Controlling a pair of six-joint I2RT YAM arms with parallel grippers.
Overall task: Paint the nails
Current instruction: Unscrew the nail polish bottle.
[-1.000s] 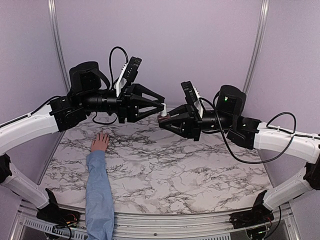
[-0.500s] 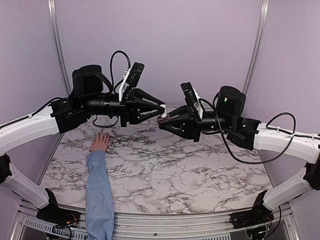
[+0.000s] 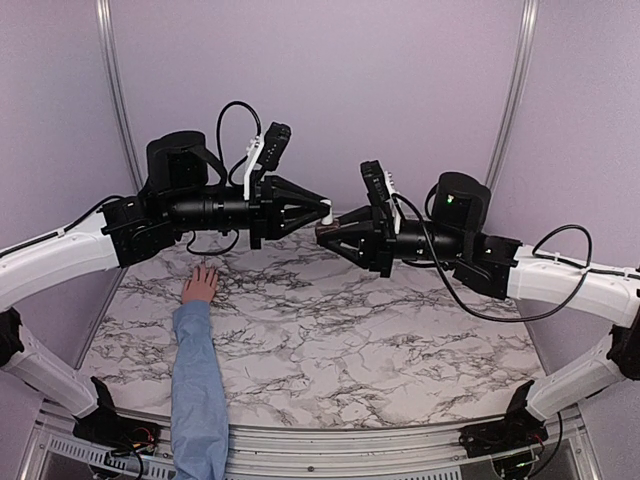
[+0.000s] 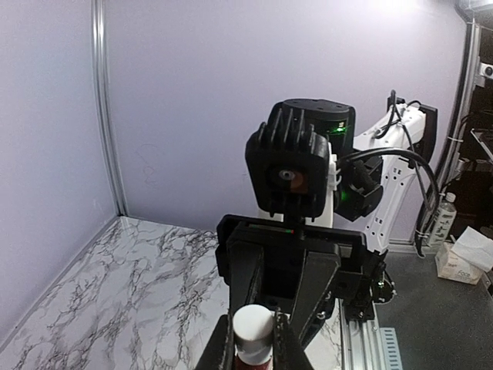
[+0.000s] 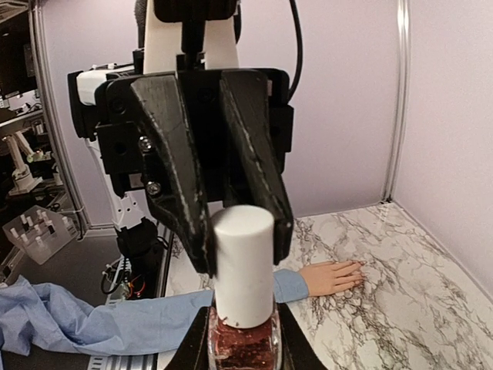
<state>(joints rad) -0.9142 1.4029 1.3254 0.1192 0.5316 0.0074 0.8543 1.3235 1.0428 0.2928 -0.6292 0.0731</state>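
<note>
Since the earlier frame the left hand has been closed onto the white cap of the bottle. The bottle is clamped in the right hand at mid-frame, above the bench. The nails are seen lower left, flat on the marble, well apart.

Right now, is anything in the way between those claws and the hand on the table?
Nothing visible. The left claw and right claw hold a bottle in the air; open space and table separate them from the hand.
</note>
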